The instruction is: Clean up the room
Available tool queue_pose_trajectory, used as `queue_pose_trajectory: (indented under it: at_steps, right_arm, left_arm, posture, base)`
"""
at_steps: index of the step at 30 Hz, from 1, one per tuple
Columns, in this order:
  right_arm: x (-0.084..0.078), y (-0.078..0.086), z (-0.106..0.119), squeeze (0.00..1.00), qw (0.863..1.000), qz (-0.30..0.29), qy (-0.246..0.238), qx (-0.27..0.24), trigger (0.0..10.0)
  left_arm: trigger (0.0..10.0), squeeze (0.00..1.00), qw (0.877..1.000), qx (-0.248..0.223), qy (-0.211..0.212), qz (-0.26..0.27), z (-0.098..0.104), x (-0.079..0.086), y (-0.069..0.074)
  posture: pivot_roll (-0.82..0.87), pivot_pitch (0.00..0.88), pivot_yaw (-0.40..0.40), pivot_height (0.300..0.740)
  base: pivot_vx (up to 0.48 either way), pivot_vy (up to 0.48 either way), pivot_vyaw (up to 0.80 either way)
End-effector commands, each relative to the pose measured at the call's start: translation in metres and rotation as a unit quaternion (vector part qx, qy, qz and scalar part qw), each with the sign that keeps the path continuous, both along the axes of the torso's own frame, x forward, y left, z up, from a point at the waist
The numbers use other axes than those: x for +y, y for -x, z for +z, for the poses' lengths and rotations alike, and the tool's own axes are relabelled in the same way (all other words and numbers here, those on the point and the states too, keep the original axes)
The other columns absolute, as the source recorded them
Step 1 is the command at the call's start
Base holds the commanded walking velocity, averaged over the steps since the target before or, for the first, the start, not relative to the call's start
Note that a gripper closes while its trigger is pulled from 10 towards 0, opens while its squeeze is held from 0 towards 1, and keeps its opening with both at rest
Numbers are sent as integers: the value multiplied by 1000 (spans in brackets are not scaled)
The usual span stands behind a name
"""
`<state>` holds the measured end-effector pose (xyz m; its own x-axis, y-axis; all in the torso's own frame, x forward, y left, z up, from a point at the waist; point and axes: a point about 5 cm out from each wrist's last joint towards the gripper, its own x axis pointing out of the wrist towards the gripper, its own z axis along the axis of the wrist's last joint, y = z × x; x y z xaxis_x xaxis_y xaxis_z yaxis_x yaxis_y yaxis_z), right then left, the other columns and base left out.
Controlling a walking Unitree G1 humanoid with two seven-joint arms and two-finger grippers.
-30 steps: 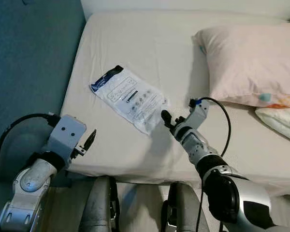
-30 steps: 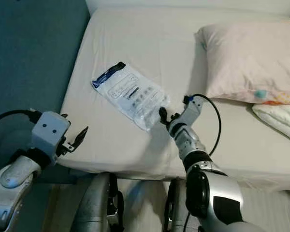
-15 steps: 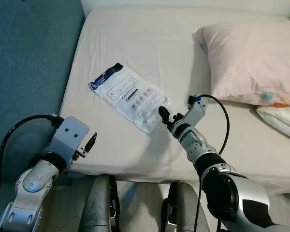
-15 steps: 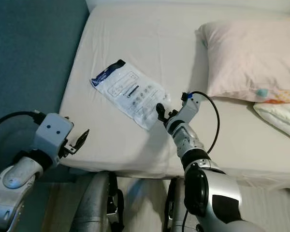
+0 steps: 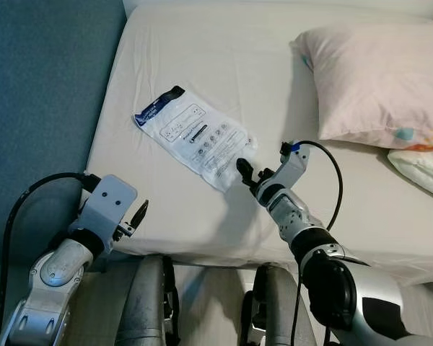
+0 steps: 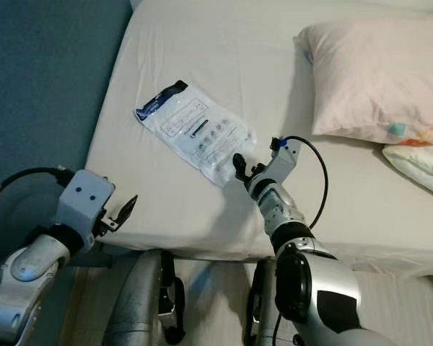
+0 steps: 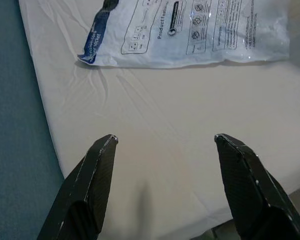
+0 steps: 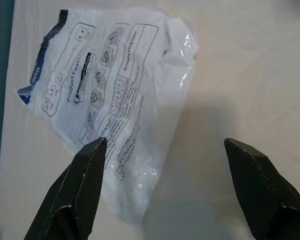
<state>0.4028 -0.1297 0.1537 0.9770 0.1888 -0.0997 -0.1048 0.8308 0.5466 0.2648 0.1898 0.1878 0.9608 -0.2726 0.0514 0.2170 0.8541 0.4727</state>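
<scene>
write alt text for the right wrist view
A white plastic bag with blue trim and printed panels lies crumpled on a cream bed sheet. The right gripper hangs over its near end, jaws wide open.

Glossy plastic bag (image 5: pixel 197 138), matt cloth sheet (image 5: pixel 216 65)

A plastic bag (image 5: pixel 195 138) was laid flat on the bed (image 5: pixel 224 65), left of a pillow (image 5: pixel 379 83). The right gripper (image 5: pixel 247 173) was positioned at the bag's near corner, the left gripper (image 5: pixel 137 216) by the bed's near edge.
</scene>
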Motion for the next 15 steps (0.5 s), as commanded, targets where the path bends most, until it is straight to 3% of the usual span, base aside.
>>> queue_pose_trajectory:
  at_steps: [1,15]
  right_arm:
    - [-2,6,-16,0,1000,-4,-4,24,10000]
    - [-5,7,-19,0,1000,-7,-3,25,10000]
  left_arm:
    - [10000,0,1000,19,-2,1,-7,0,5]
    - [10000,0,1000,24,-10,-11,-8,-3,6]
  posture:
    - [278,481,-43,585]
    - [284,477,-38,570]
  base:
    - [0,0,0]
    - [0,0,0]
